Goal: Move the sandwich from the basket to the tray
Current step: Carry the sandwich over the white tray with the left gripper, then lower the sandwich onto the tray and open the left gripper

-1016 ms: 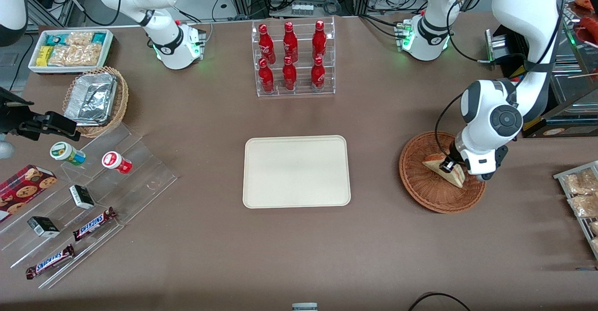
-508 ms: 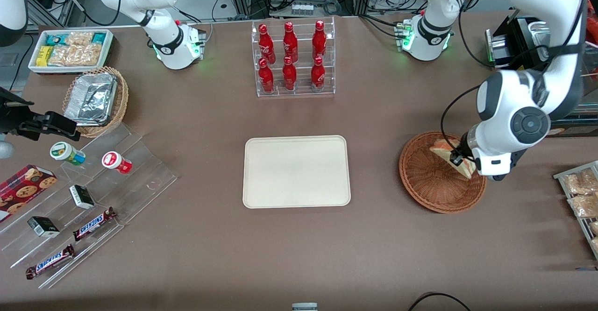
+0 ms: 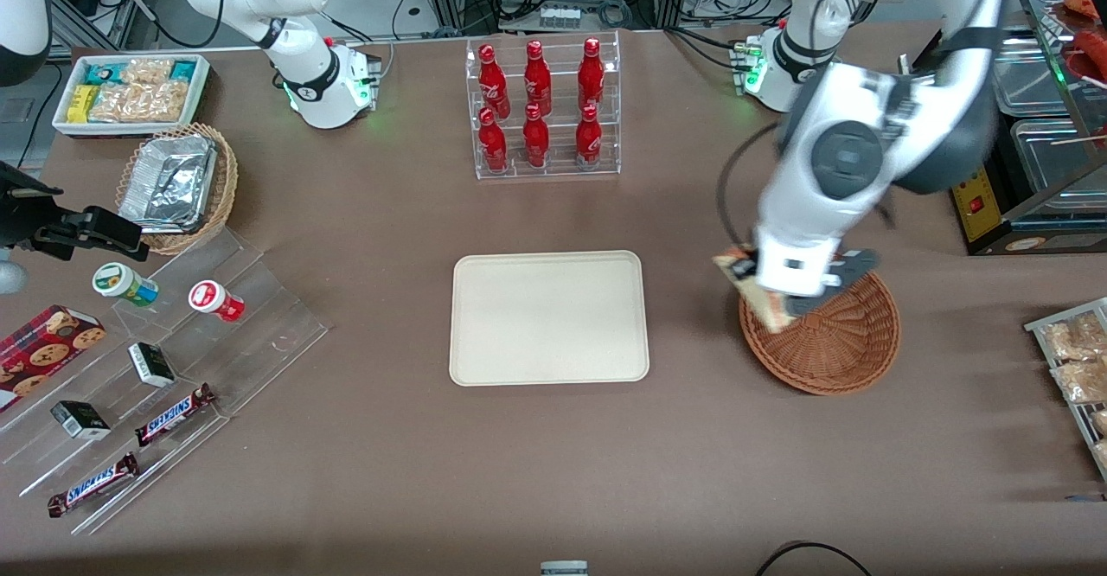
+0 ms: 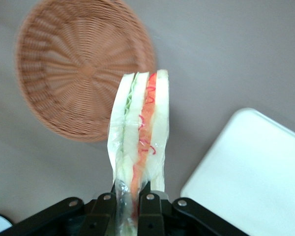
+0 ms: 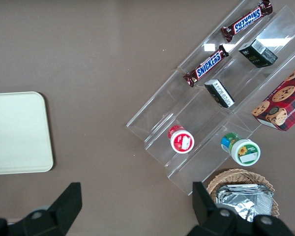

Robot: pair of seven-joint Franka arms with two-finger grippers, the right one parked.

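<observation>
My left gripper [image 3: 761, 292] is shut on the sandwich [image 3: 751, 286], a plastic-wrapped white-bread wedge with red and green filling, held in the air above the basket's rim on the side toward the tray. In the left wrist view the fingers [image 4: 106, 206] pinch the sandwich [image 4: 140, 132] at its narrow end. The reddish-brown wicker basket [image 3: 843, 344] is empty; it also shows in the left wrist view [image 4: 73, 69]. The cream-white tray [image 3: 548, 317] lies flat at the table's middle, empty, and a corner of it shows in the left wrist view [image 4: 255, 167].
A clear rack of red bottles [image 3: 540, 109] stands farther from the camera than the tray. A clear stepped stand with snacks [image 3: 156, 368], a foil container in a light wicker basket [image 3: 177, 182] and a white box of packets [image 3: 130, 92] lie toward the parked arm's end.
The gripper has lifted the sandwich out of the basket and carried it up and toward the tray. The basket is left empty.
</observation>
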